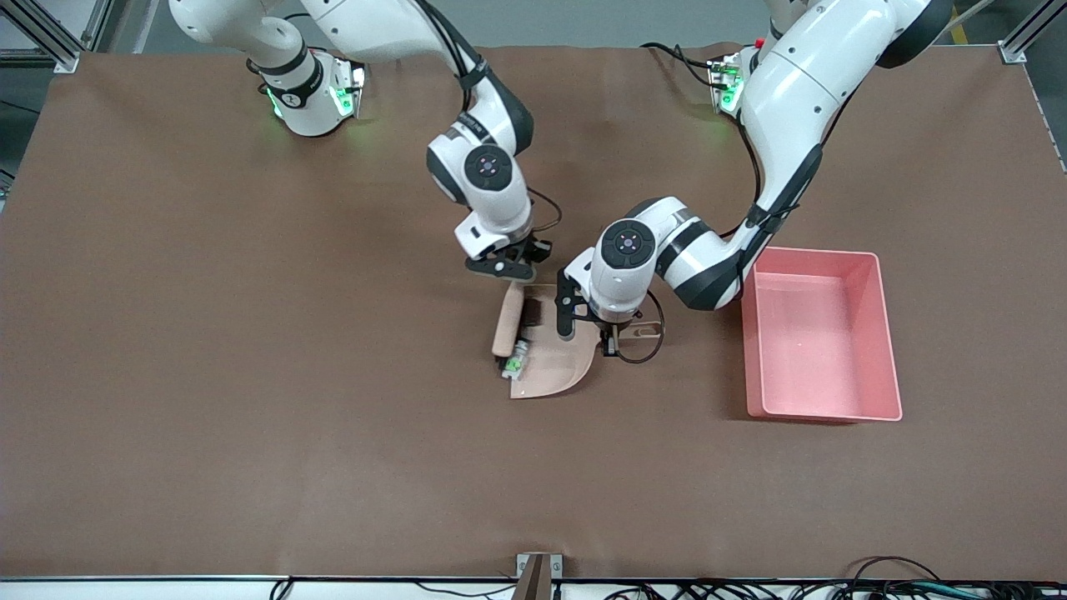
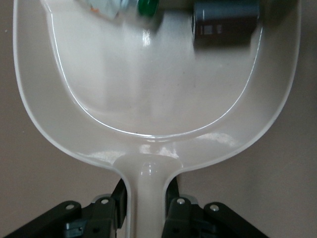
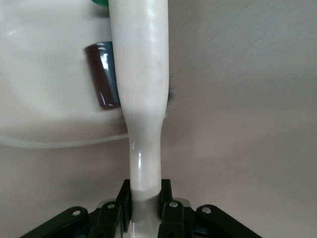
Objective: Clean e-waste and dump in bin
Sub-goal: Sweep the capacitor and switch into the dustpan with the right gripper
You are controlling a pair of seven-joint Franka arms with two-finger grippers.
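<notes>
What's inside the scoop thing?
In the dustpan lie a dark cylinder and a whitish part with green bits. The brush partly covers both from the front.

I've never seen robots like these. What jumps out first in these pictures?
Mid-table, the two arms meet over a beige dustpan: the left pincer grips its handle while the right pincer holds a brush at its edge. Two bits of e-waste, a dark cylinder and a whitish block, already sit in the pan. A pink bin waits beside it, toward the left arm's end.
</notes>
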